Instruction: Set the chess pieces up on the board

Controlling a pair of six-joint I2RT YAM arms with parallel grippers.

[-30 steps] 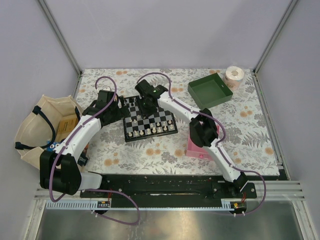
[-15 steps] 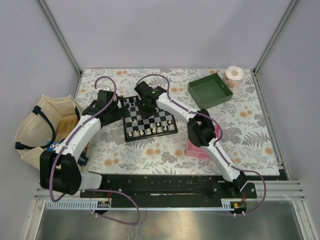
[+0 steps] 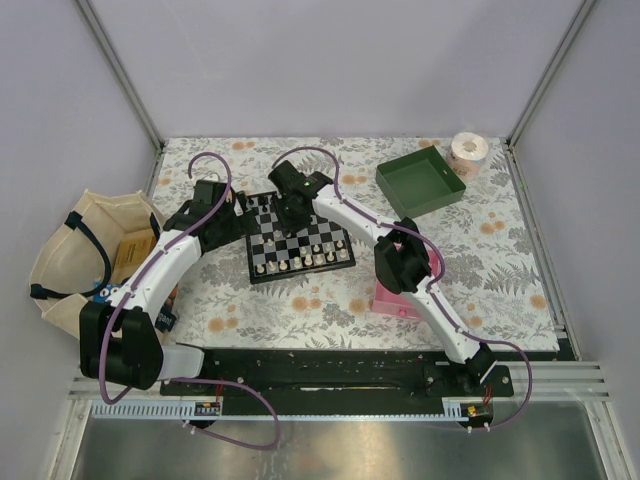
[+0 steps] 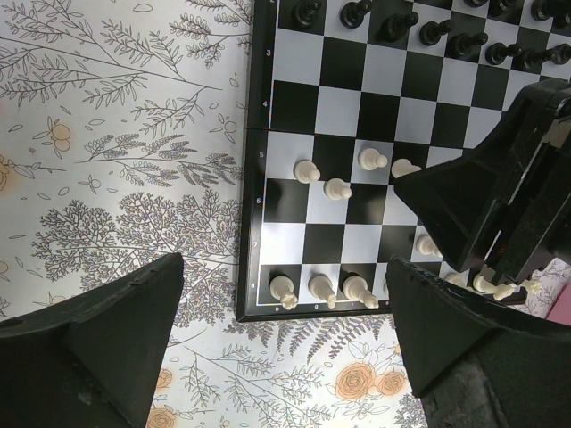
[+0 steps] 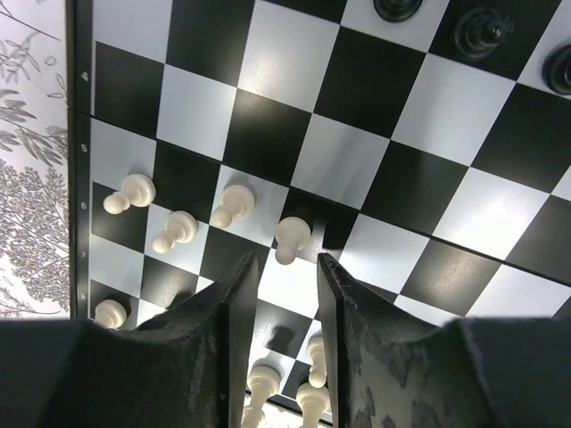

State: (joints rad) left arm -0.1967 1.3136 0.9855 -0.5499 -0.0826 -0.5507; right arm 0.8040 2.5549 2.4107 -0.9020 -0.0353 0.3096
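The board (image 3: 262, 262) lies at the table's middle left. Cream-white chess pieces (image 3: 312, 258) line its near rows and black ones (image 4: 393, 27) its far rows. My right gripper (image 3: 292, 222) hangs low over the board (image 5: 268, 134). Its jaws (image 5: 284, 272) stand narrowly apart with nothing between them. A white pawn (image 5: 290, 239) stands just beyond the fingertips, and other pawns (image 5: 178, 230) stand to its left. My left gripper (image 3: 232, 210) is wide open (image 4: 285, 357) above the board's corner (image 4: 254, 308) and the flowered cloth, holding nothing.
A green tray (image 3: 420, 182) and a paper roll (image 3: 468, 152) stand at the far right. A pink tray (image 3: 392, 300) lies partly under the right arm. A cloth bag (image 3: 90, 250) sits off the table's left edge.
The right gripper's jaws have narrowed and its wrist has shifted slightly over the board. The left arm has not moved.
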